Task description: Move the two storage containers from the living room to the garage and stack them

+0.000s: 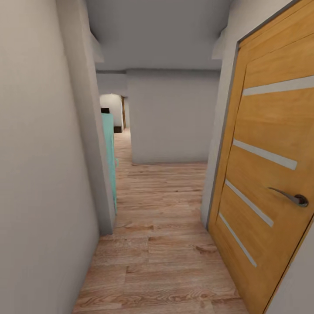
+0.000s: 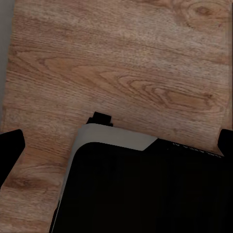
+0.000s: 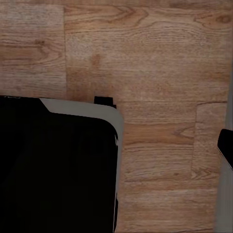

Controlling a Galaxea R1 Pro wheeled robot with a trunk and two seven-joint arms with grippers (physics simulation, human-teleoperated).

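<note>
The two storage containers and the garage are out of view. I am in a narrow hallway with a light wood-plank floor (image 1: 161, 226). In the left wrist view my left gripper (image 2: 116, 143) is open, one black fingertip (image 2: 10, 145) at each picture edge and nothing held between them. It hangs over the wood floor and a corner of my black, grey-rimmed base (image 2: 145, 194). In the right wrist view my right gripper (image 3: 116, 145) hangs over the base (image 3: 53, 165) too. One black fingertip (image 3: 225, 145) shows at the far edge, spread wide, with nothing in its grasp.
An orange wooden door (image 1: 266, 144) with a metal handle (image 1: 291, 197) stands close on the right. A grey wall (image 1: 39, 174) runs along the left, ending at a teal panel (image 1: 110, 161). A grey wall (image 1: 172, 117) blocks straight ahead; the passage (image 1: 121, 131) continues past it on the left.
</note>
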